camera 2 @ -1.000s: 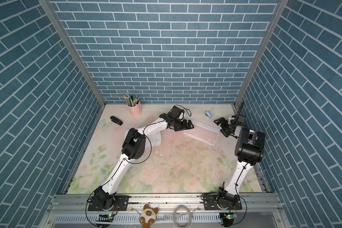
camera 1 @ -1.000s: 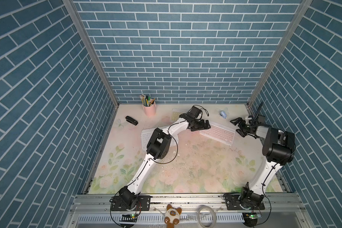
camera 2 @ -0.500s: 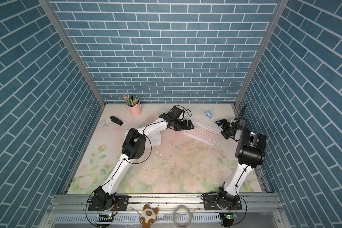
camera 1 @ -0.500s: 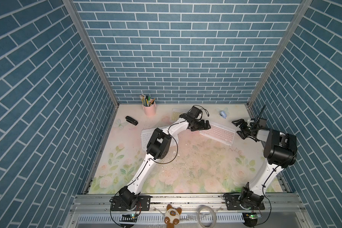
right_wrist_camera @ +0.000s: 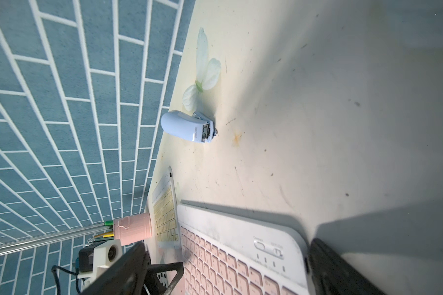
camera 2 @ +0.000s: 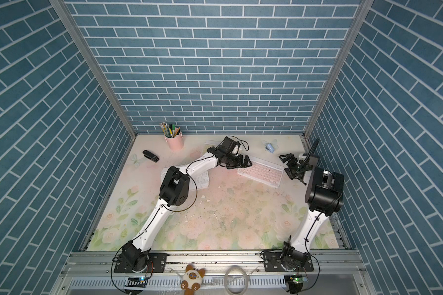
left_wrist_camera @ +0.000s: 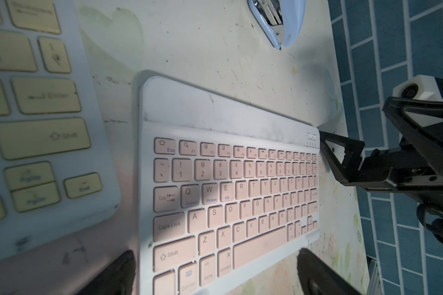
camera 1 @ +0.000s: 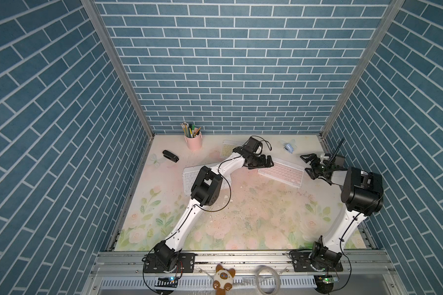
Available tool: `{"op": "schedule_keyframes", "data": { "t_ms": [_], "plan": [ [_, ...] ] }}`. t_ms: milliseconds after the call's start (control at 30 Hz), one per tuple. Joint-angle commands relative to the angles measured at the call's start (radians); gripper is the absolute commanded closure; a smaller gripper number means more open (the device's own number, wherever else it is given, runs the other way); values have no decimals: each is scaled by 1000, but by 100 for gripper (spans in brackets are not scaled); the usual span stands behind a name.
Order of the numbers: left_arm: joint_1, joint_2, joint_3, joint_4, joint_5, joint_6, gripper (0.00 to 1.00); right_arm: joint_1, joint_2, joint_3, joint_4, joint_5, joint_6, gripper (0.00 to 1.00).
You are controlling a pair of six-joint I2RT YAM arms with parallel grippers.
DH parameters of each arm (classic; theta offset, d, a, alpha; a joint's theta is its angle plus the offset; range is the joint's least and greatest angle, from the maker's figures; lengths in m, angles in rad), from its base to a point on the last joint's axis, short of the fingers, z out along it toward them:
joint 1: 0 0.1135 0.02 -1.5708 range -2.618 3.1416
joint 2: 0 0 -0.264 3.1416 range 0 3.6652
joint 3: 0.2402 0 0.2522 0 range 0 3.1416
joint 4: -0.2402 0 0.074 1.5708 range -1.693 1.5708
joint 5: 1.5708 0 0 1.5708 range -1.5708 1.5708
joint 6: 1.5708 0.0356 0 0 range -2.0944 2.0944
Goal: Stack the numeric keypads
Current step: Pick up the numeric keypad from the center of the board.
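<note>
The pink-keyed keypad (camera 1: 281, 173) (left_wrist_camera: 241, 191) lies flat at the back right of the mat. My left gripper (camera 1: 265, 163) (left_wrist_camera: 215, 275) is open, with its fingers straddling the keypad's left short end. At the opposite end, my right gripper (camera 1: 308, 167) (right_wrist_camera: 228, 278) is open too, with the keypad's switch corner between its fingers. A white-keyed keypad (camera 1: 189, 178) lies partly under my left arm. The yellow-keyed keypad (camera 1: 226, 150) (left_wrist_camera: 36, 127) lies by the back wall, just behind the left wrist.
A pink pen cup (camera 1: 194, 142) and a black stapler (camera 1: 170, 155) stand at the back left. A small light-blue stapler (camera 1: 289, 147) (right_wrist_camera: 187, 125) sits behind the pink keypad. The brick side wall is close behind my right arm. Crumbs dot the floral mat (camera 1: 253, 219).
My right arm has settled very slightly at the pink keypad's right end. The left arm and the keypads have not moved.
</note>
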Motion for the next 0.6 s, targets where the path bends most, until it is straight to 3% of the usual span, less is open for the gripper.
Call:
{"op": "schedule_keyframes", "data": {
  "t_ms": [0,567],
  "plan": [
    [-2,45,5,-74,-2,21,0,1,20,-33,69,-34,48,1],
    [3,44,3,-98,-2,35,1,-11,-34,-51,79,48,25,1]
  ]
}}
